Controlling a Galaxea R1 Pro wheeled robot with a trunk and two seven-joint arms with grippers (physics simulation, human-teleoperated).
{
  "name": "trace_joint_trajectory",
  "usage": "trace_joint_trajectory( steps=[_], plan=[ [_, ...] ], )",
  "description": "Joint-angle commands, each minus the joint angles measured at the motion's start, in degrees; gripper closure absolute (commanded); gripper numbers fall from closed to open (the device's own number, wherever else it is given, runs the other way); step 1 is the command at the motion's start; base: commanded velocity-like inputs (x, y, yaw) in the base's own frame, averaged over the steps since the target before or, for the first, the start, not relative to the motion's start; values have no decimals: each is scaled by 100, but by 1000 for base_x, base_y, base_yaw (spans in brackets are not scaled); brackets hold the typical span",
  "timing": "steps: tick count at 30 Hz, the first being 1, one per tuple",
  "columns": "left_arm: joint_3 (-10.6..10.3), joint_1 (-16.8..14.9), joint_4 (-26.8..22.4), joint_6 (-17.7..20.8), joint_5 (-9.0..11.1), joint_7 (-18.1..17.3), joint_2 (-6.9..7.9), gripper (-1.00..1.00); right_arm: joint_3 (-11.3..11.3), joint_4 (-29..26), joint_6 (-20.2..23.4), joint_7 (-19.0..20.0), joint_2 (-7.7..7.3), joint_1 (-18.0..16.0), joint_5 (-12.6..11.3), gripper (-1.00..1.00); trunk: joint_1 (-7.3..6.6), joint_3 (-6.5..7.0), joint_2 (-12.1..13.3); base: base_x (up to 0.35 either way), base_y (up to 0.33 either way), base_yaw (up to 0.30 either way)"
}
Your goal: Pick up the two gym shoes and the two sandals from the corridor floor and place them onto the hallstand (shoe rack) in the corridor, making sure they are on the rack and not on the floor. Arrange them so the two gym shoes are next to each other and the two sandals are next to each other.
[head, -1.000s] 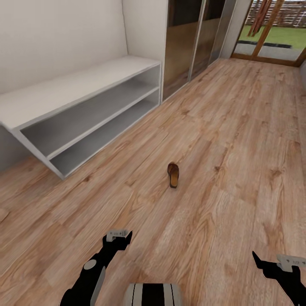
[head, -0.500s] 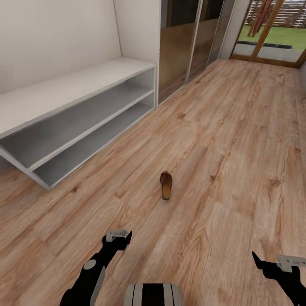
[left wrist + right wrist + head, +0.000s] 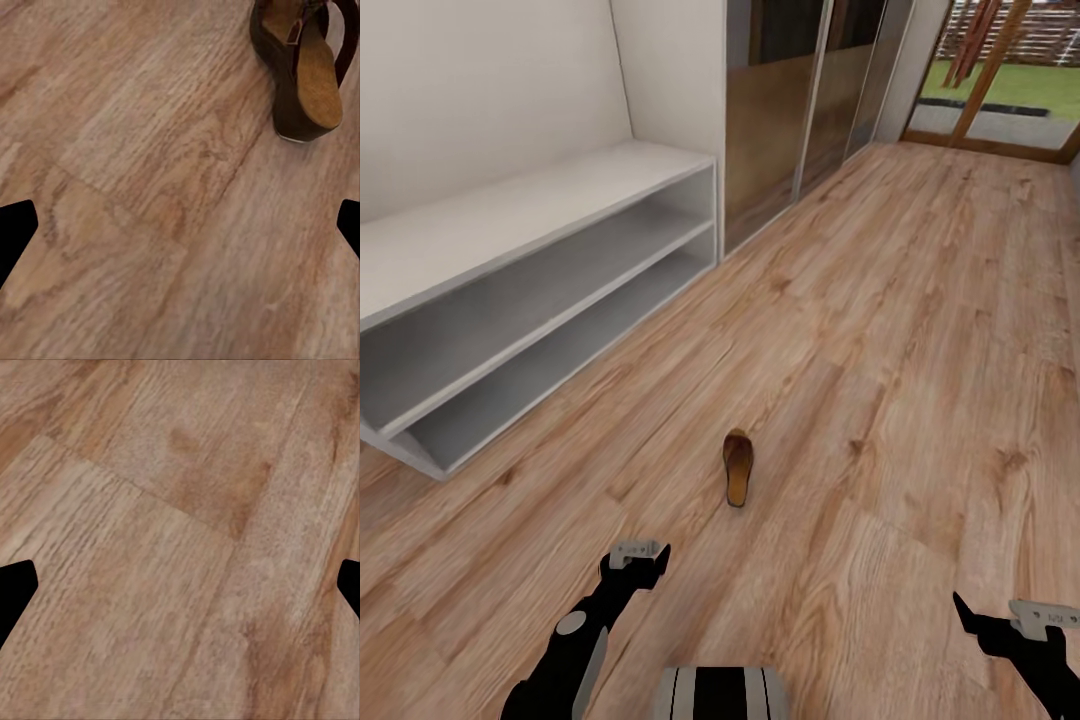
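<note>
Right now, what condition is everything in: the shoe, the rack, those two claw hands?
Sandal: lying alone on the floor, upright on its sole, not gripped.
Hallstand: top and both visible shelves bare.
Left gripper: open, holding nothing, hovering above the floor short of the sandal.
Right gripper: open, holding nothing, over bare planks.

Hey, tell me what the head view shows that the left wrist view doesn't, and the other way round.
Head view: the hallstand with its two open shelves along the wall, the mirrored doors, the glass door to the garden, and both arms, left gripper and right gripper, low over the floor.

Left wrist view: a close look at the sandal, its dark strap and tan footbed, with the wide-apart jaws at the frame's edges.

Both: the one sandal lying on the wood floor.
</note>
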Motion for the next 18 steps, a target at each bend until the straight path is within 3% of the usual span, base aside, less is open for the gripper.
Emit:
trace_joint_trajectory(
  steps=[1, 11, 18],
  plan=[
    [-1, 0, 0, 0, 0, 1, -1, -100, 0, 1, -2, 0, 0, 0, 0, -100, 0, 0, 0, 300, -145, 0],
    [4, 0, 1, -6, 4, 0, -2, -100, 1, 16, -18, 0, 0, -3, 17, -100, 0, 0, 0, 265, -191, 0],
    [10, 0, 1, -9, 7, 2, 3, -100, 1, 28, -15, 0, 0, -7, 16, -100, 0, 0, 0, 83, -72, 0]
  ],
)
